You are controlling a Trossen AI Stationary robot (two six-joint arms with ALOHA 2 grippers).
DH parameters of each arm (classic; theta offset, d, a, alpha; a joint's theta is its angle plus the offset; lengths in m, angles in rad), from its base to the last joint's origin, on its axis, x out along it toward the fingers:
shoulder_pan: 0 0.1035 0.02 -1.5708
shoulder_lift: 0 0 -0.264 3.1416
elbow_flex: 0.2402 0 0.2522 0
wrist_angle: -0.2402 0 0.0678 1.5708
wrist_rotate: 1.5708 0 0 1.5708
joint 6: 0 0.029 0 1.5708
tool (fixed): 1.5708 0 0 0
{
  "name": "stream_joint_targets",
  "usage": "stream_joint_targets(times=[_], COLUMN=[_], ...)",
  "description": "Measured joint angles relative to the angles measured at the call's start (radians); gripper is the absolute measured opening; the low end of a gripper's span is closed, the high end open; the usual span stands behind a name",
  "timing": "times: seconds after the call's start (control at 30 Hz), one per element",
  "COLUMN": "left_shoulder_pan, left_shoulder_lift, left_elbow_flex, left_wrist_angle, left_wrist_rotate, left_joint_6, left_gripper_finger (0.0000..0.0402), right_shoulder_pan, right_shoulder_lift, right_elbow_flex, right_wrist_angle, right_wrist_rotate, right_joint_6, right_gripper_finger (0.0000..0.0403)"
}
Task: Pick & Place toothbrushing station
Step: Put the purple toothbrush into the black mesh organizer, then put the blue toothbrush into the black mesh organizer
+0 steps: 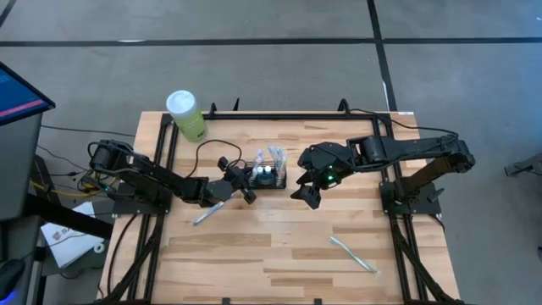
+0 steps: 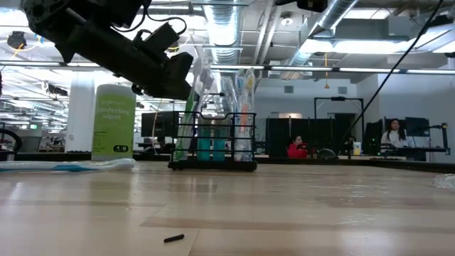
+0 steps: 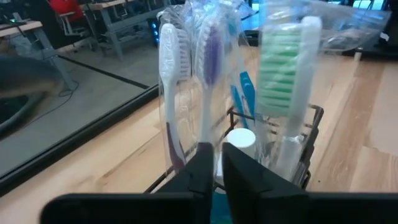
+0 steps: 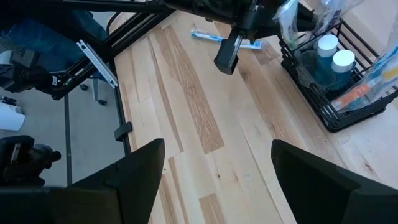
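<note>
The black wire-mesh caddy (image 1: 271, 176) stands on its base at the table's middle, holding several wrapped toothbrushes and two white-capped tubes (image 4: 333, 53). It also shows in the low view (image 2: 213, 146) and the left wrist view (image 3: 311, 121). My left gripper (image 1: 251, 182) is at the caddy's left side, just above its rim (image 2: 186, 84). Its fingers (image 3: 208, 168) are almost together, beside a green wrapped toothbrush (image 3: 283, 68). My right gripper (image 1: 306, 196) hangs open and empty to the caddy's right (image 4: 217, 168). My left gripper comes at the caddy level from the table's left, with its fingertips at the wrapped toothbrushes on the caddy's left side. I cannot tell whether they touch a wrapper or the wire rim; the fingers hide the spot.
A green canister with a white lid (image 1: 186, 114) stands at the far left. One wrapped toothbrush (image 1: 207, 212) lies left of the caddy, another (image 1: 353, 254) near the right front. A small dark piece (image 2: 173, 238) lies near the front edge.
</note>
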Motion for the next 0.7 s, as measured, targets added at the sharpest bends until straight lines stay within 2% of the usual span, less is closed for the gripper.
stream_joint_targets(times=[0.4,0.7], left_shoulder_pan=[0.000,-0.016], left_shoulder_lift=[0.000,-0.062], left_elbow_flex=[0.000,0.000], left_wrist_angle=[-0.003,-0.046], left_wrist_rotate=[-0.024,-0.027], left_joint_6=[-0.020,-0.030], left_gripper_finger=[0.0147,0.0168], right_shoulder_pan=[0.000,0.001], right_shoulder_lift=[0.000,0.000], right_elbow_flex=[0.000,0.000], right_wrist_angle=[0.000,0.000], right_wrist_rotate=[0.000,0.000], right_joint_6=[0.000,0.001], right_gripper_finger=[0.0286,0.0286])
